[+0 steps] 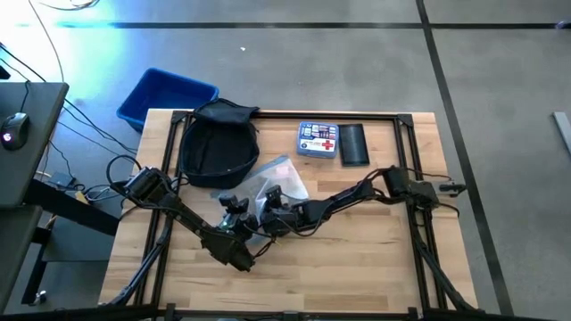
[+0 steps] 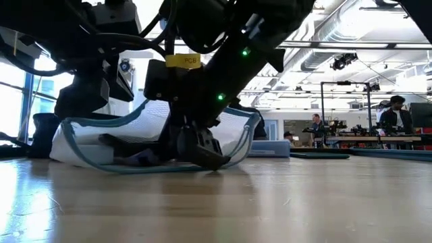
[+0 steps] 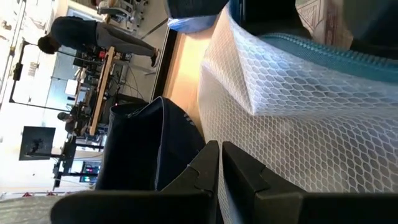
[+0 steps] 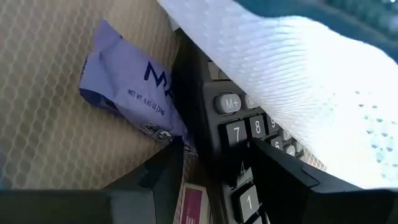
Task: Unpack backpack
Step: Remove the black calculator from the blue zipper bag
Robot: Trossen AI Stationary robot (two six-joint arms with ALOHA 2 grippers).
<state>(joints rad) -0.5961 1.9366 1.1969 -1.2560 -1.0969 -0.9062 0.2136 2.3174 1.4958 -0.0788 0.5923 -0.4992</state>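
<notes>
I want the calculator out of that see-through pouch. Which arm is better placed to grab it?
The right. Its pincer is inside the mesh pouch, open around the calculator. The left pincer is shut on its mesh.

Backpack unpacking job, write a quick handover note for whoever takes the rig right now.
Left gripper: shut, pinching the mesh pouch.
Right gripper: inside the clear mesh pouch, fingers straddling the calculator next to a purple snack packet; grip not confirmed.
Backpack: far left of the table, open.
Done: pouch, first-aid kit and black case are out on the table.
Left: empty the pouch; check the backpack, its inside is not visible.
</notes>
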